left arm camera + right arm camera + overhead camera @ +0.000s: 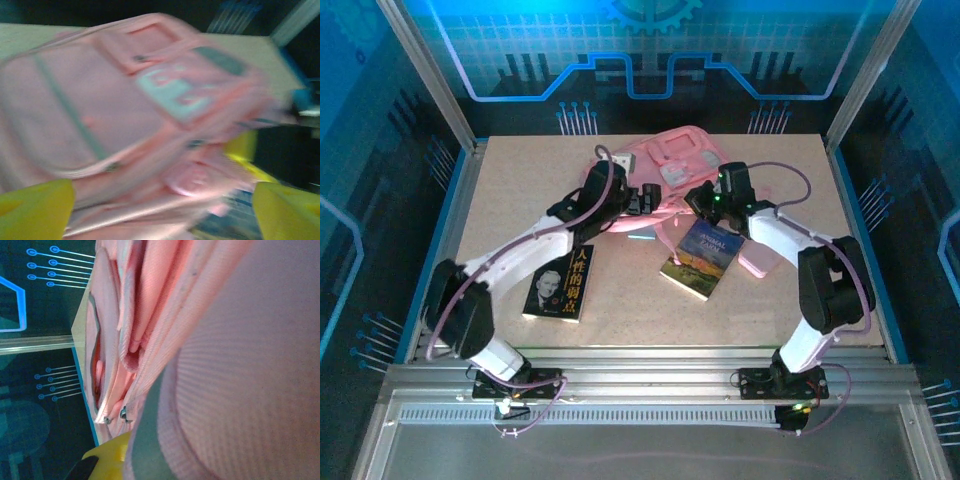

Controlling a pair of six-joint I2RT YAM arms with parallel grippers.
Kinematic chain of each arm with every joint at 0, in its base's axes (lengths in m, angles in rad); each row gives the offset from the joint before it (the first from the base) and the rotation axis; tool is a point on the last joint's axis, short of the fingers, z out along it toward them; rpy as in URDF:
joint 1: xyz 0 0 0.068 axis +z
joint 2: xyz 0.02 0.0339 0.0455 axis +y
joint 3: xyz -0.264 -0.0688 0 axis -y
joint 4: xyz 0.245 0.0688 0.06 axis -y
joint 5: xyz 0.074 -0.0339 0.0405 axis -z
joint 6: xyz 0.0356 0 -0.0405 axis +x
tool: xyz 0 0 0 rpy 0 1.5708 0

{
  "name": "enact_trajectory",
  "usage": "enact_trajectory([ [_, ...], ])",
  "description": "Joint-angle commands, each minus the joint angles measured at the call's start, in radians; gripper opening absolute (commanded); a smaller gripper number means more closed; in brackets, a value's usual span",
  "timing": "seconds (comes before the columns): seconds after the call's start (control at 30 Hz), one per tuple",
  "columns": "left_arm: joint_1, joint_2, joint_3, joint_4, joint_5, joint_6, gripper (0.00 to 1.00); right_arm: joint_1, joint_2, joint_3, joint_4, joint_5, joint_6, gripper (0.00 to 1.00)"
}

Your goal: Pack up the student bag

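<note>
The student bag (675,160), pink with pale patches, lies at the back middle of the table. In the blurred left wrist view the student bag (100,110) takes up most of the picture. My left gripper (165,215) stands open at its near edge, with the yellow fingertips (35,210) wide apart and pink fabric and straps between them. My right gripper (705,195) is at the bag's near right corner. In the right wrist view, ribbed pink fabric (240,390) runs straight over the jaws beside one yellow finger (102,460). The gripper is shut on that fabric.
A black book with a portrait (560,285) lies under my left forearm. A book with a landscape cover (703,258) lies in front of the bag. A small pink flat item (758,262) sits to its right. Metal frame rails border the table.
</note>
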Motion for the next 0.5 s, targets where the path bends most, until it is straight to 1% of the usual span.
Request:
enact_trajectory([
  [0.0, -0.059, -0.017, -0.100, 0.028, 0.171, -0.048, 0.82, 0.020, 0.023, 0.077, 0.029, -0.032, 0.051, 0.00],
  [0.1, -0.084, 0.015, -0.139, 0.120, 0.209, -0.090, 0.73, 0.028, 0.033, 0.092, 0.023, -0.026, 0.074, 0.00],
  [0.23, -0.102, 0.096, -0.141, 0.214, 0.214, -0.103, 0.63, 0.029, 0.036, 0.103, 0.029, -0.037, 0.100, 0.00],
  [0.33, -0.102, 0.174, -0.121, 0.259, 0.175, -0.088, 0.61, 0.029, 0.034, 0.111, 0.028, -0.054, 0.106, 0.00],
  [0.47, -0.100, 0.270, -0.056, 0.286, 0.117, -0.051, 0.59, 0.029, 0.020, 0.100, 0.027, -0.056, 0.109, 0.00],
])
